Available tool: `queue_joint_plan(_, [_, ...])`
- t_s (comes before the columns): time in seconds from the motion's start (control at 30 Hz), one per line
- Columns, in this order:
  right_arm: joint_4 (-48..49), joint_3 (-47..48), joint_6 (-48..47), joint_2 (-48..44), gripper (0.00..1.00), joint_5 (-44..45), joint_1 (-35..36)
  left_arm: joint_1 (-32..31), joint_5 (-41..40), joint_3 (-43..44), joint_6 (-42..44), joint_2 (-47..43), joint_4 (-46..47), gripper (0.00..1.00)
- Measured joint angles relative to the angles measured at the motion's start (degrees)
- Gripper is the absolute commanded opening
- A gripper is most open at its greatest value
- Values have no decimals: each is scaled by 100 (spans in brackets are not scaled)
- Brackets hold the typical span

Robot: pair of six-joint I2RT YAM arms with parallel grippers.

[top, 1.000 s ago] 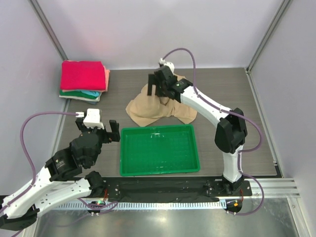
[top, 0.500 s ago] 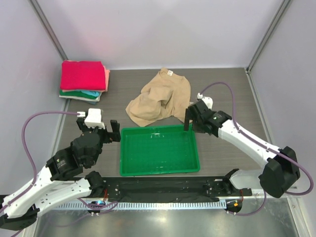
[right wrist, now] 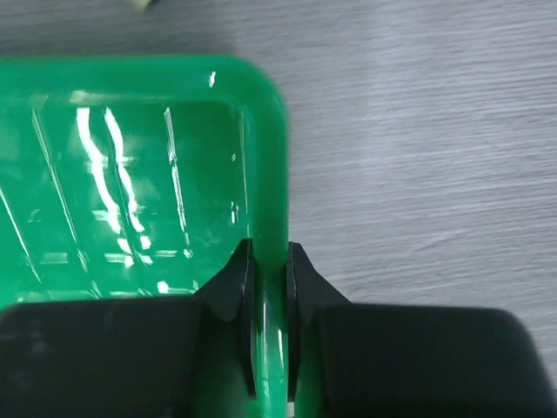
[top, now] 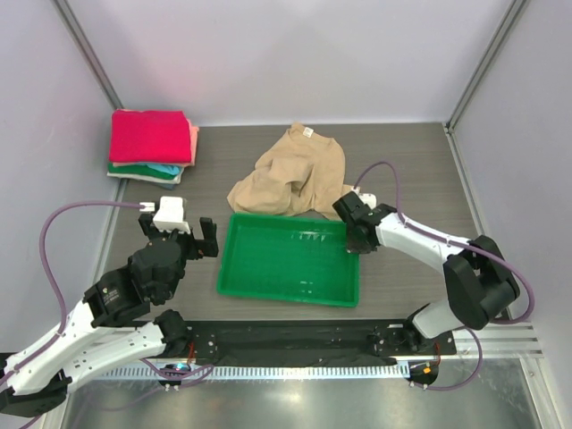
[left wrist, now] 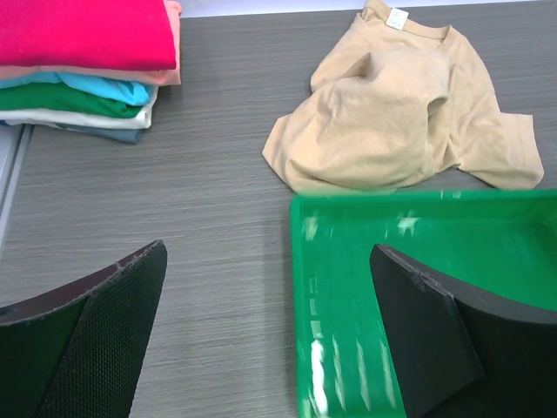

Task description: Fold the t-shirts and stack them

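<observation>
The grey table (top: 411, 161) is offering open room right of the green tray (top: 277, 264). The tan t-shirt (top: 295, 174) is lying crumpled just beyond the tray's far rim, its collar pointing away from the tray. The folded stack (top: 150, 143) is sitting well beyond the tray's far-left corner. The right gripper (right wrist: 268, 261), nearer the shirt, is pinching the tray's right rim. The left gripper (left wrist: 270, 340) is hanging wide open left of the tray.

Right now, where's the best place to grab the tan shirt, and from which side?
Probably the collar of the tan shirt, coming straight down from above: it lies flat and exposed at the far end, while the near edge is bunched by the green tray.
</observation>
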Motion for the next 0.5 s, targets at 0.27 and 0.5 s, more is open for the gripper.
queue_joint_plan(0.27, [122,37,-229,-664,1,87,-435,0,4,0,-2,2,-28,100])
queue_joint_plan(0.5, [-98,1032,-516,-1628,1,42,-1281,0,50,0,-2,4,-35,100])
